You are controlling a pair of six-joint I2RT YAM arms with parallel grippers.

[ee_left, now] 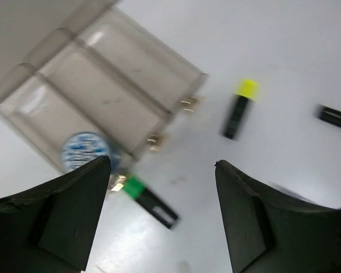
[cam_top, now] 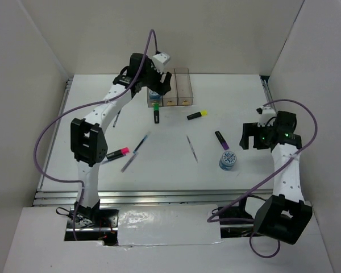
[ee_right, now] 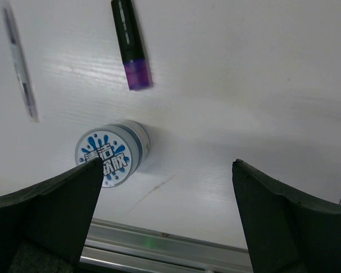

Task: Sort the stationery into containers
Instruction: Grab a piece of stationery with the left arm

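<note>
Three joined clear brownish boxes (cam_top: 176,86) stand at the back of the table. In the left wrist view (ee_left: 108,79), one end box holds a blue-white round tub (ee_left: 83,151). My left gripper (cam_top: 158,84) (ee_left: 162,164) hovers over the boxes' front, open and empty. A green-capped highlighter (cam_top: 156,114) (ee_left: 149,199) lies just in front, and a yellow-capped one (cam_top: 197,115) (ee_left: 239,108) lies to its right. My right gripper (cam_top: 251,136) (ee_right: 167,165) is open and empty above the table, beside the second tub and a purple-capped highlighter (cam_top: 221,138) (ee_right: 129,42).
A pink-capped highlighter (cam_top: 118,153) and two thin pens (cam_top: 141,143) lie left of centre. Another pen (cam_top: 191,148) (ee_right: 20,62) lies mid-table. The metal rail (ee_right: 159,244) of the table's near edge is just below my right gripper. White walls enclose the table.
</note>
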